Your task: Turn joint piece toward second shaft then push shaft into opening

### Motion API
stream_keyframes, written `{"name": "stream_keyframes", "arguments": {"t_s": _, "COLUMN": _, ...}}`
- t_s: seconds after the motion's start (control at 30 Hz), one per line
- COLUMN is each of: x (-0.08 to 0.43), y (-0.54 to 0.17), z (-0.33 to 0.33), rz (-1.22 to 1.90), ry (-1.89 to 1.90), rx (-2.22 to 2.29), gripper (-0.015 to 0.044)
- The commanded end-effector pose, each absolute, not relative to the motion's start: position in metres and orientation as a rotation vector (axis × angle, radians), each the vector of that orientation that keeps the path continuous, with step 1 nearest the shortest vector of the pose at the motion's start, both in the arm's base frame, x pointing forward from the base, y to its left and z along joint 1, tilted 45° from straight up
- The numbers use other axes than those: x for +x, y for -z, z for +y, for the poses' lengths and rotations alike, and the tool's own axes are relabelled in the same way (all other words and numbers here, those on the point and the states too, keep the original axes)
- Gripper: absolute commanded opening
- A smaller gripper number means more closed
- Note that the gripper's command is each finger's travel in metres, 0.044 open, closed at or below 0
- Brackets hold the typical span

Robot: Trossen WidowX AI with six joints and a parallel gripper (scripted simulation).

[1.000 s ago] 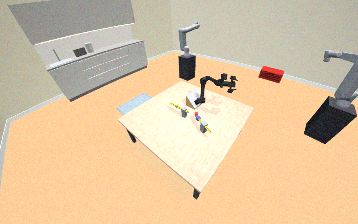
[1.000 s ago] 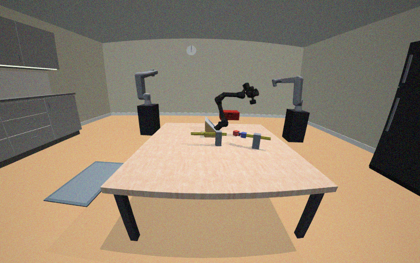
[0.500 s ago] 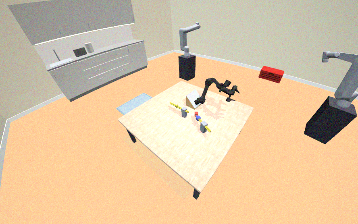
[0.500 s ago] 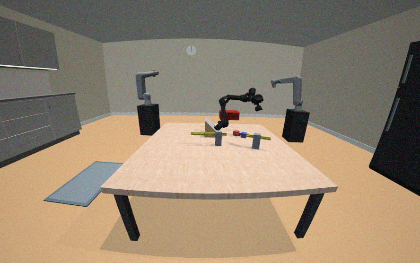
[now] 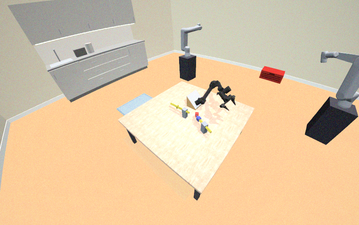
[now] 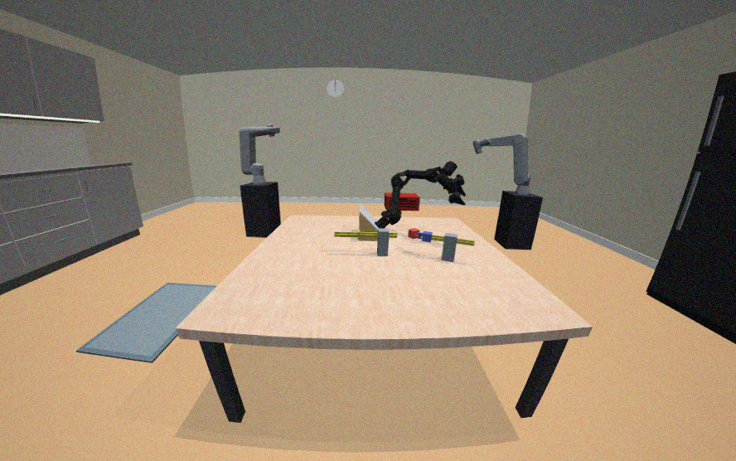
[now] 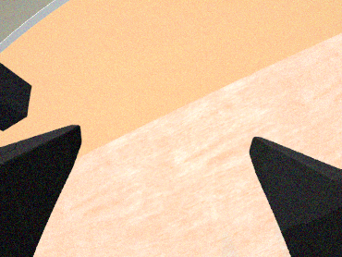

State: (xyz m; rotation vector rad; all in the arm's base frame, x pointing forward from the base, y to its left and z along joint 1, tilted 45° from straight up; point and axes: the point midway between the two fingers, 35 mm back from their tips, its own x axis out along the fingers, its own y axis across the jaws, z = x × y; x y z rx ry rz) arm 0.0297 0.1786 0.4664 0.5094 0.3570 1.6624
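The gripper (image 5: 229, 104) (image 6: 460, 196) (image 7: 169, 140) hung above the table (image 5: 172, 140) (image 6: 380, 293) (image 7: 208, 194), its fingers spread wide, gripping nothing; no writing was legible.

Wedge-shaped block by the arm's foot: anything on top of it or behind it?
The arm's foot sits on the sloped face of the wedge-shaped block. What lies beneath or directly behind it is hidden.

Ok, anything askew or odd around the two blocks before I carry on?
Nothing looks spilled or damaged. The red joint piece sits apart from the end of the sliding shaft, but that fits a job not yet finished. Whether its opening is askew is too small to tell.
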Motion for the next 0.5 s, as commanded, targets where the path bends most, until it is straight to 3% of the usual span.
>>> {"name": "stream_keyframes", "arguments": {"t_s": 0.0, "x": 0.061, "y": -0.448, "z": 0.184, "rz": 0.364, "ry": -1.545, "rx": 0.475, "gripper": 0.0440}}
{"name": "stream_keyframes", "arguments": {"t_s": 0.47, "x": 0.160, "y": -0.373, "z": 0.157, "rz": 0.413, "ry": -1.112, "rx": 0.276, "gripper": 0.0440}}
